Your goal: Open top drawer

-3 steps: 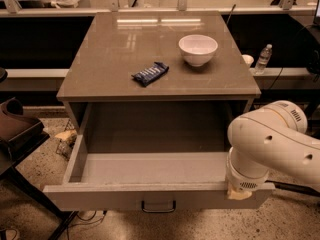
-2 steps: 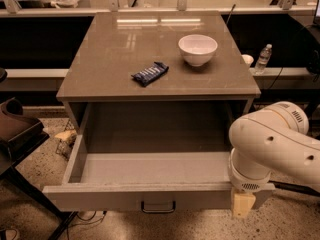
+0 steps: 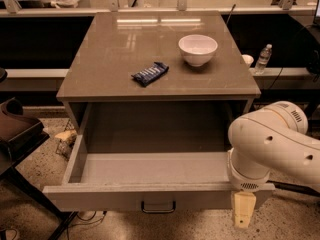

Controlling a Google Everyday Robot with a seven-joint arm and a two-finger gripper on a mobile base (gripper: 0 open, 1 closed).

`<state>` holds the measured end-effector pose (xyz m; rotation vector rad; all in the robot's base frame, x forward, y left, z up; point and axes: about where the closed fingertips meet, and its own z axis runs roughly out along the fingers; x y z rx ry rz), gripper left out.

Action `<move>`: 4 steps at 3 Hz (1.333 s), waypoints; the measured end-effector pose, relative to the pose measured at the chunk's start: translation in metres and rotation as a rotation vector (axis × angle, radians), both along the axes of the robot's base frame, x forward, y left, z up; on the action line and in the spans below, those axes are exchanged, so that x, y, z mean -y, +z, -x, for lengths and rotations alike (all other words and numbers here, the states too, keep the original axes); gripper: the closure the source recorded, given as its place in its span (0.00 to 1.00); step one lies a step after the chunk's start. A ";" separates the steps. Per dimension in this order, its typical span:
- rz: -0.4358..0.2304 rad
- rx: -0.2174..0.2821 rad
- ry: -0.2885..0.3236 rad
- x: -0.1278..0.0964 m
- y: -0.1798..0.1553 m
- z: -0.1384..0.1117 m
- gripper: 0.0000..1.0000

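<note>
The top drawer (image 3: 125,196) stands pulled far out of the cabinet, and its plain grey box interior (image 3: 155,166) holds nothing. A small dark bar handle (image 3: 158,206) sits at the centre of the drawer front. My gripper (image 3: 243,211) hangs off the white arm (image 3: 272,144) at the drawer's front right corner. It points down, just in front of and below the front panel. It is well to the right of the handle and holds nothing that I can see.
On the cabinet top (image 3: 110,59) lie a blue snack packet (image 3: 149,73) and a white bowl (image 3: 198,49). A water bottle (image 3: 263,59) stands on a ledge at the right. A dark chair (image 3: 15,134) is at the left, close to the drawer's corner.
The gripper has opened fully, at about the same height by the drawer's right front corner. The drawer has not moved.
</note>
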<state>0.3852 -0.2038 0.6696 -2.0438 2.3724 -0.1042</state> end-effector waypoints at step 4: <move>-0.019 0.095 0.074 0.005 0.109 -0.045 0.64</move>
